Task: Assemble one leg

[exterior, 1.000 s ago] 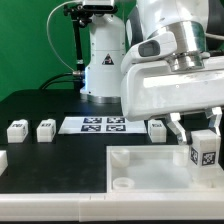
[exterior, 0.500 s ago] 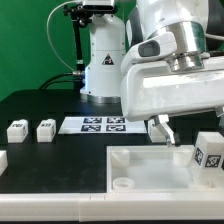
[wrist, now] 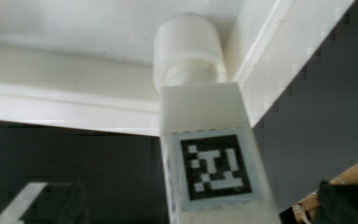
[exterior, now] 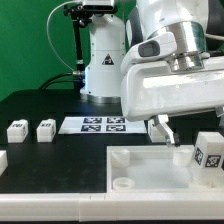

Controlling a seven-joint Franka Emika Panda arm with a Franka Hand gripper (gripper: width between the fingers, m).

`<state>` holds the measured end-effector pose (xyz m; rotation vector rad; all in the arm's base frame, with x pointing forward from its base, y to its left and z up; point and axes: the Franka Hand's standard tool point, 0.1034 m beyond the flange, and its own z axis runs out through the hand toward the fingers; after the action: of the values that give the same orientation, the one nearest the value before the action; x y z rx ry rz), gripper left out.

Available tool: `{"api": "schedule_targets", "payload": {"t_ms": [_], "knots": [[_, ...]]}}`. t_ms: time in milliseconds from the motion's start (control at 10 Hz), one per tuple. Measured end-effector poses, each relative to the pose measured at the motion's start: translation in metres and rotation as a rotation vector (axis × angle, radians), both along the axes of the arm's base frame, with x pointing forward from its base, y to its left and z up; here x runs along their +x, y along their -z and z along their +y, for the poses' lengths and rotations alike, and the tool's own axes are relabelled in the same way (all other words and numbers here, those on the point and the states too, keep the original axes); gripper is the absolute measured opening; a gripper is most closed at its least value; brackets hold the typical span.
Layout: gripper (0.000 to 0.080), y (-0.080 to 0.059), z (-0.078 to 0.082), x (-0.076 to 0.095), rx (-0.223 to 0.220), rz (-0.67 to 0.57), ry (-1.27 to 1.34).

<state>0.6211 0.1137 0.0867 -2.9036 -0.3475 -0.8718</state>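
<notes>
exterior view: gripper [exterior: 186, 132] spread wide, leg [exterior: 208, 157] tilted between fingers at tray [exterior: 140, 170] corner.

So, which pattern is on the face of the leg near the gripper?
A black-and-white square marker tag on the white leg; clearest in the wrist view.

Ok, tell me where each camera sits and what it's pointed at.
Exterior view: off the arm, low at the table's edge, facing across the tabletop piece, marker board and loose legs; the arm's white body and its gripper, jaws open, fill its right.
Wrist view: on the wrist, looking close along the leg standing in that piece; a dark fingertip shows at the edge.
Shared: the tagged leg.
</notes>
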Motion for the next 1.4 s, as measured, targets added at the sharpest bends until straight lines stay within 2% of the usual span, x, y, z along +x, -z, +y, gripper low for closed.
{"api": "schedule_targets", "payload": {"t_ms": [200,300,400,500,900,1100,1200,1400], "knots": [[0.0649,-0.002,0.008,0.004,0.019,0.062,0.024],[0.0649,-0.008,0.016,0.011,0.031,0.118,0.032],[0.0649,-0.012,0.018,0.020,0.038,0.108,0.037],[0.0649,-0.006,0.018,0.019,0.035,0.154,0.033],[0.0649,-0.004,0.002,0.010,-0.003,0.580,0.000],[0.0649,-0.002,0.001,0.002,-0.009,0.730,-0.008],[0.0649,-0.002,0.001,0.008,-0.003,0.710,0.003],[0.0384,-0.001,0.001,0.008,0.000,0.712,0.021]]}}
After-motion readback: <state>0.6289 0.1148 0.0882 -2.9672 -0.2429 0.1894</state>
